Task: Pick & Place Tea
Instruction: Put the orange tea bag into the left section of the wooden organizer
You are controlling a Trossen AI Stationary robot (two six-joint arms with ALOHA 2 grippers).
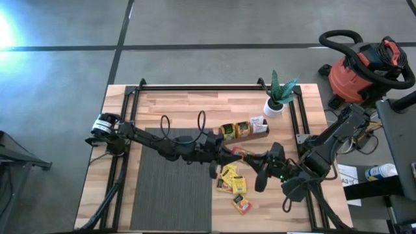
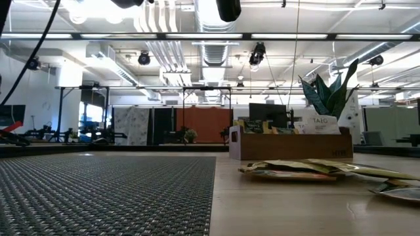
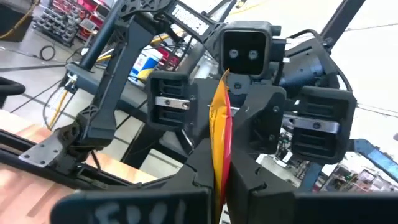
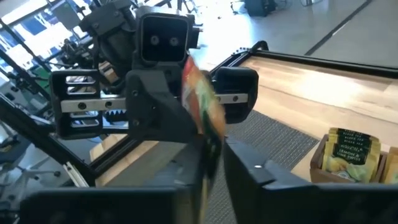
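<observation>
An orange tea sachet hangs in the air above the table's middle, between my two grippers. My left gripper reaches in from the left and is shut on it. My right gripper faces it from the right and is closing on the sachet's other end. Several yellow and orange sachets lie flat on the wood below. More stand upright in the brown wooden tray. My left gripper pinches the sachet's near end between its two fingers, coming almost level from the table's left. The sachet stands on edge, clear of the table. My right gripper is closing on the sachet's opposite end between its two fingers, coming from the table's right and slanting slightly down.
A grey woven mat covers the table's near left part. A potted plant stands at the far right behind the tray. Black rails frame the table. A red shop vacuum stands on the floor beyond the right edge.
</observation>
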